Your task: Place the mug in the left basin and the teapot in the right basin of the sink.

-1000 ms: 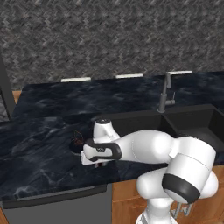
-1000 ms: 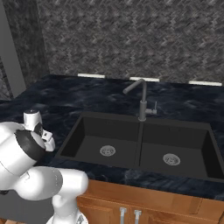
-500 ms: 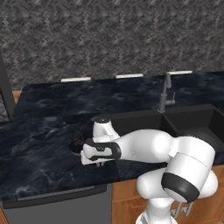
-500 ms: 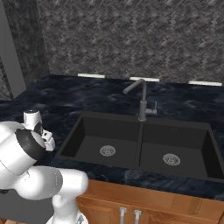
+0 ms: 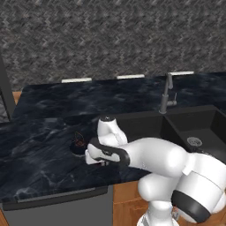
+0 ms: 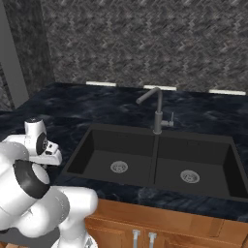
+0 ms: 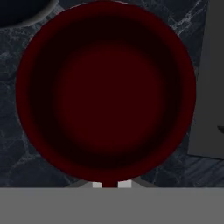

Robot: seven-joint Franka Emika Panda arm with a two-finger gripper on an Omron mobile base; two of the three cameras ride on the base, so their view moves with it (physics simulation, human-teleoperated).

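Your gripper point(image 7: 109, 184) has just closed on the mug point(image 7: 105, 92) rim directly beneath it — grasp made, so lifting toward the left basin point(image 6: 114, 157) comes next.

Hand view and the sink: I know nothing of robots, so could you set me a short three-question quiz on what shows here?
1. True or false: the mug already sits in the sink.
2. What colour is the mug inside? A dark red, B white, C blue.
3. Which thing stands at the sink's middle divider?

Key: 1 false, it stands on the counter; 2 A; 3 the tap.
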